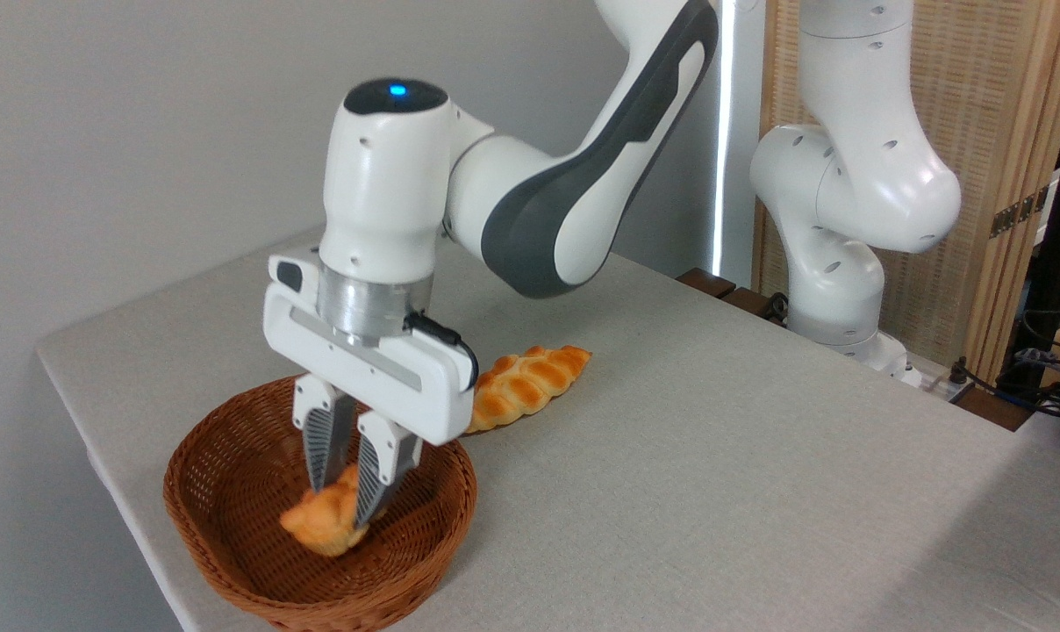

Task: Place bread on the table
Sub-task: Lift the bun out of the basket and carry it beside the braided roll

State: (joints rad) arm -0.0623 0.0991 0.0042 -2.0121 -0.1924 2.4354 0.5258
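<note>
- White two-finger gripper [347, 491] points down at a tilt into the round brown woven wicker basket [232, 544] at the near left corner of the bench.
- Small golden-orange knotted bun [324, 525] sits directly below the gripper, between the two dark ribbed fingers [318, 448]. Fingers narrowed to a slim gap, both tips pressed against the bun's upper part: judged closed on it.
- Cannot tell whether the bun rests on the basket floor or is just clear of it; it appears low inside the bowl, below the rim.
- Bun looks slightly elongated, its long axis running left to right and tilted down to the left; fingers grip near its right, higher end, so more of the bun hangs out to the left of the gripper.
- Bench, a large flat top covered in light grey-beige fabric [714, 456], lies open to the right of the basket.
- Long pointed braided golden loaf [526, 384] lies on the bench just behind the basket rim, right of the gripper body.
- Judgement: key relation is bun inside basket wall; next move needs a vertical lift over the rim, then travel right, staying forward of the loaf.
- Risk: off-centre grip could let the bun rotate or slip.
</note>
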